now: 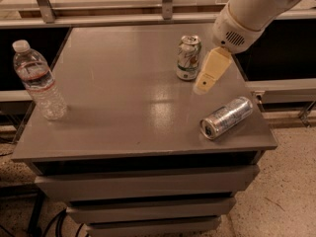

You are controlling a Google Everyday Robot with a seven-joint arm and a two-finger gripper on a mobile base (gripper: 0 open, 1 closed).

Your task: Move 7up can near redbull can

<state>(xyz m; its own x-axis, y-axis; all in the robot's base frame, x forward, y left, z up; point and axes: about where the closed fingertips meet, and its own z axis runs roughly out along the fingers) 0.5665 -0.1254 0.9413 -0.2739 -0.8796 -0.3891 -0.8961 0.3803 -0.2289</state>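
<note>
In the camera view, a grey table (123,98) with drawers under its top carries three things. The 7up can (188,57) stands upright on the far right part of the table, with its silver top up. The white arm (252,14) comes in from the upper right corner, and its cream-coloured gripper (202,85) slants down and to the left. The gripper's tip is just beside the lower right side of the 7up can. The can is outside the gripper, at its left, and I cannot tell if the two touch. Only one cream shape is seen from this side, so I cannot tell if the gripper is spread or pressed together. The redbull can (227,117) lies on its side near the front right corner of the table, with one round end turned toward the front left. It is apart from the 7up can, and the gripper's tip is seen between the two cans. A clear water bottle (38,80) stands upright at the left edge, well apart from both cans.
</note>
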